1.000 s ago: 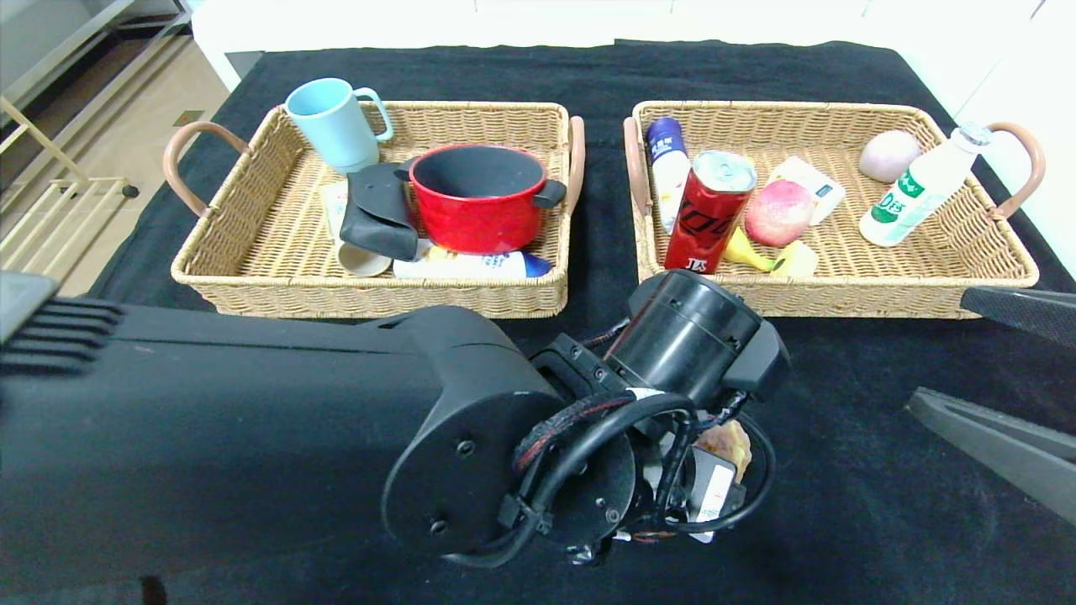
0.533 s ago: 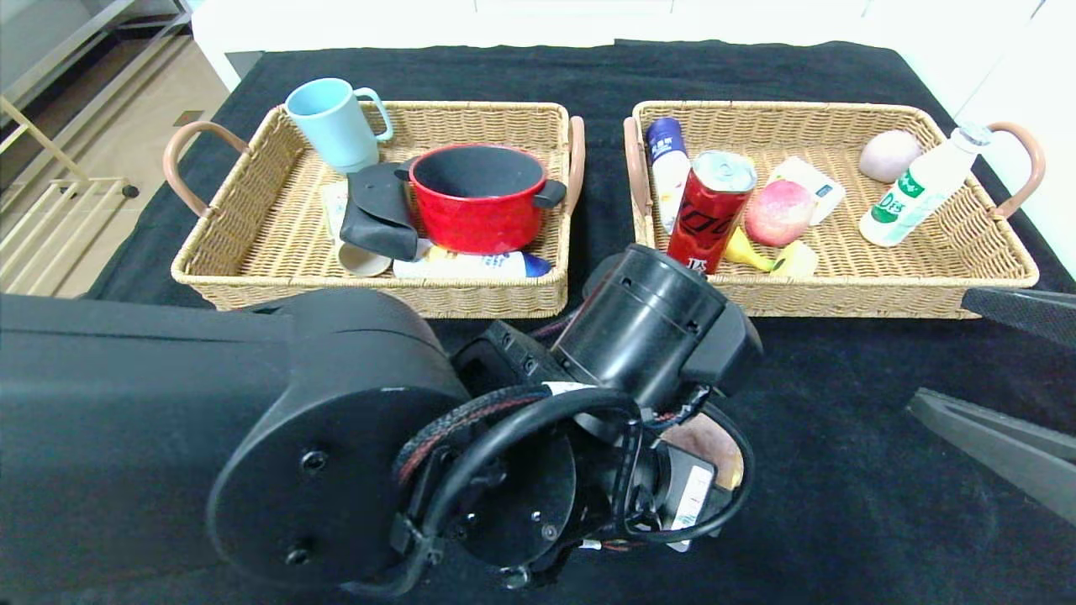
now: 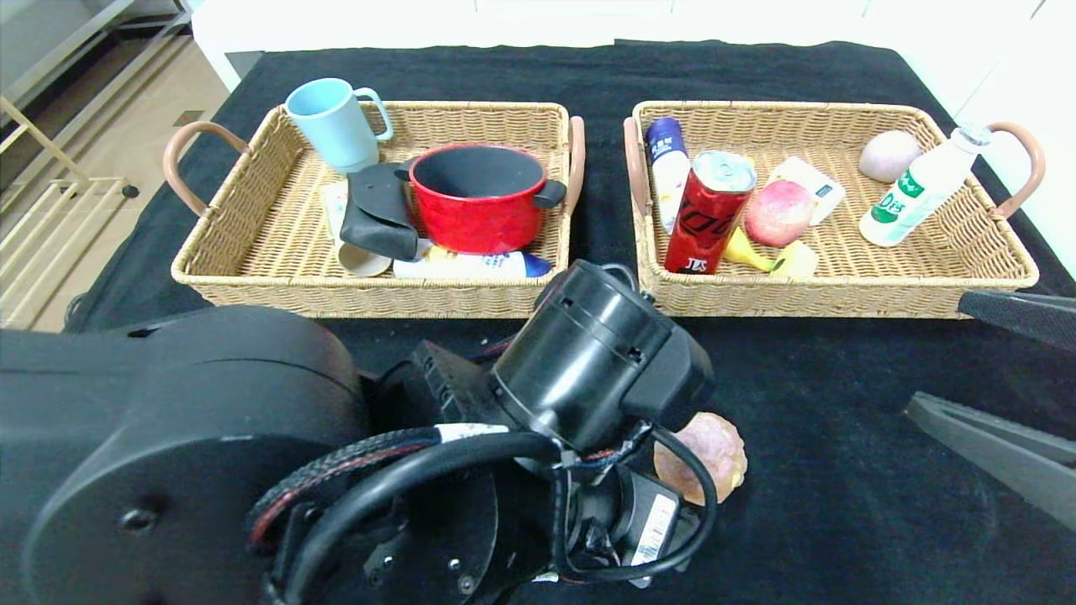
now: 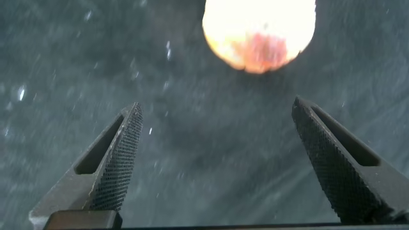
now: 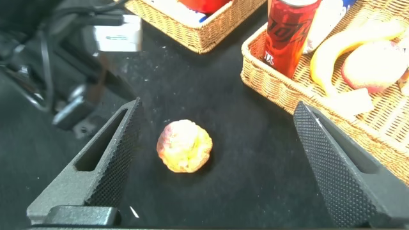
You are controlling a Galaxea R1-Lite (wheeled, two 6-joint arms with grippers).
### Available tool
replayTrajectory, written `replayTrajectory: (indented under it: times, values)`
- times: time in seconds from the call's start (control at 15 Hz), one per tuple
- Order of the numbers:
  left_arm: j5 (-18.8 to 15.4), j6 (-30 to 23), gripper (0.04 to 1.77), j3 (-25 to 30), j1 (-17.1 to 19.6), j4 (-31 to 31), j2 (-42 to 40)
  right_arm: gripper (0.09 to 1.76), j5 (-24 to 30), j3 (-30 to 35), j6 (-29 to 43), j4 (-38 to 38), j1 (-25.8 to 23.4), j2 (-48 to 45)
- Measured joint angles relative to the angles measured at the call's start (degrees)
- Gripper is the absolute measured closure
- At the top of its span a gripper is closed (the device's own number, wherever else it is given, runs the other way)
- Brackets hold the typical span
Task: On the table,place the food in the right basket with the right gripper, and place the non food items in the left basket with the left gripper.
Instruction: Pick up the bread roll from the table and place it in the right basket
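Note:
A round pink-and-yellow food item (image 3: 700, 458) lies loose on the black cloth in front of the baskets. My left gripper (image 4: 216, 110) hovers just short of the food item (image 4: 259, 32), open and empty. In the head view its fingers are hidden under the left wrist (image 3: 597, 361). My right gripper (image 5: 218, 107) is open at the right edge of the table, facing the food item (image 5: 185, 146) from a distance, its fingers (image 3: 992, 437) apart. The left basket (image 3: 252, 281) holds non-food items. The right basket (image 3: 841, 301) holds food.
In the left basket are a blue mug (image 3: 332, 122), a red pot (image 3: 479, 197), a dark pouch (image 3: 380, 210) and a tube (image 3: 471, 265). In the right basket are a red can (image 3: 709, 214), an apple (image 3: 779, 212), a banana (image 3: 748, 250) and a white bottle (image 3: 920, 185). The bulky left arm (image 3: 168, 454) covers the near left.
The left arm has drawn back to the left and toward me, uncovering more of the round food item. The right arm has not moved.

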Motion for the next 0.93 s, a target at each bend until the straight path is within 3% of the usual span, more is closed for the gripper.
replayTrajectory:
  times: [0.53, 0.93]
  values:
    - [-0.24, 0.52, 0.11, 10.23, 1.43, -1.46, -8.87, 0.14, -0.02, 0.66, 0.00, 0.04, 0.57, 1.32]
    - [-1.76, 8.16, 0.10, 23.49, 6.51, -14.47, -17.03, 0.14, -0.39, 0.83, 0.13, 0.09, 0.35, 2.39]
